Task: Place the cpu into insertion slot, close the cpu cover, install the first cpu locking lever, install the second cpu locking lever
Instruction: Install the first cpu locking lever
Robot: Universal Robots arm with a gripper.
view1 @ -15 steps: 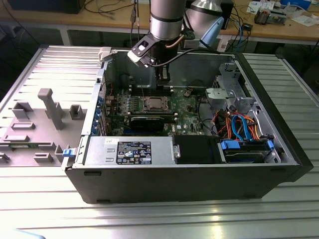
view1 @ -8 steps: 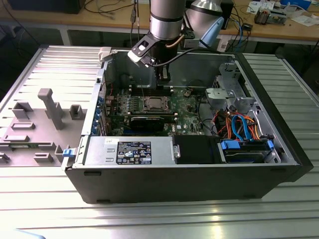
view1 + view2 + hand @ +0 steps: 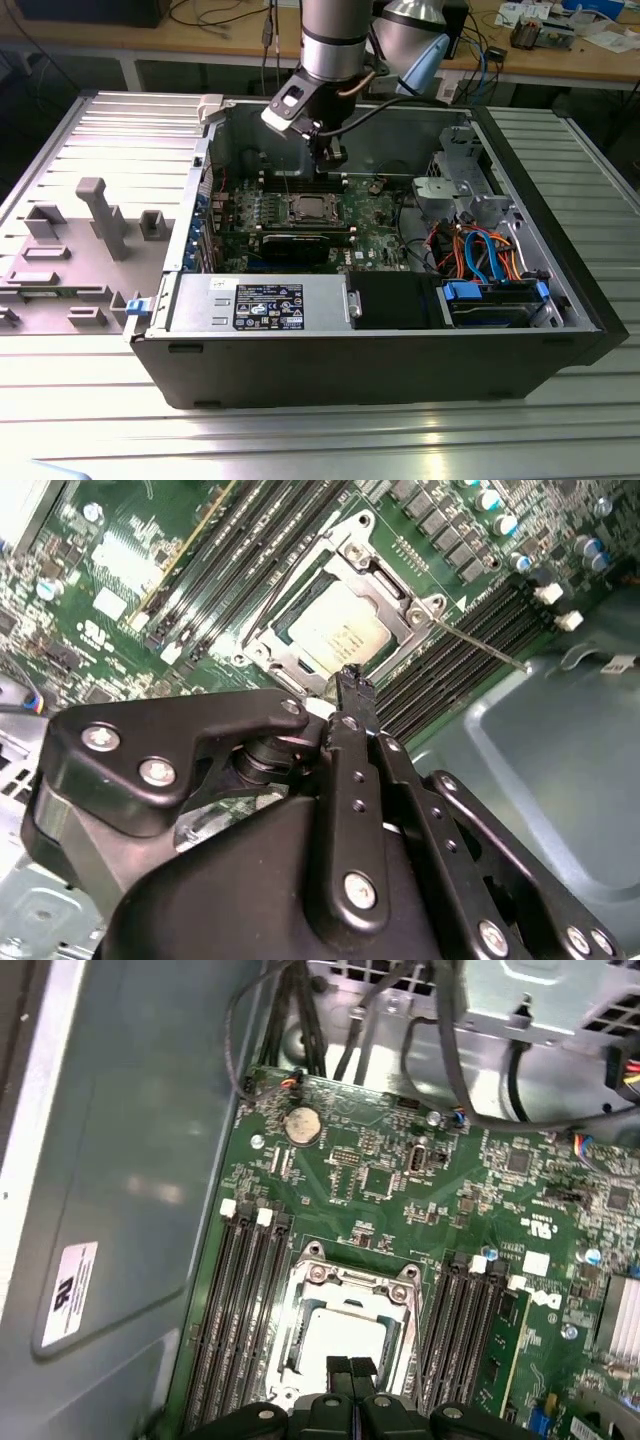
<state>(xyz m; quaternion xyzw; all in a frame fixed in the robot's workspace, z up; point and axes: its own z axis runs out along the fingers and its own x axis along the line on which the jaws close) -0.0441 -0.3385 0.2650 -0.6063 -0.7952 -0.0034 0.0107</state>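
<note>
Your one gripper [image 3: 328, 152] hangs inside the open case [image 3: 350, 360], just above the board [image 3: 380, 225]; in both wrist views its two fingers [image 3: 338, 1368] are pressed together with nothing between them, their tips poised just short of the socket's near edge.

There is one cpu [image 3: 338, 632]; it sits in the one slot [image 3: 307, 208], its dull metal top facing up. One cover [image 3: 358, 1282], the silvery frame, lies down around the cpu, whose top shows through the open middle.

You can count two thin levers in the second wrist view; one lever [image 3: 480, 643] sticks out from a socket corner and slants across the memory slots [image 3: 450, 655], plainly not latched; the other rod [image 3: 285, 590] runs along the opposite side of the socket, and you cannot tell whether it is hooked down.

Two banks of long black memory slots flank the socket, one on each side; one round coin battery [image 3: 303, 1125] sits farther up the board in the first wrist view.

In the exterior view one power supply [image 3: 200, 300] fills the case's near corner on the exterior view's left; one grey tray [image 3: 60, 270] lies outside the case on that same side; all of it rests on the ribbed metal table [image 3: 300, 440].
</note>
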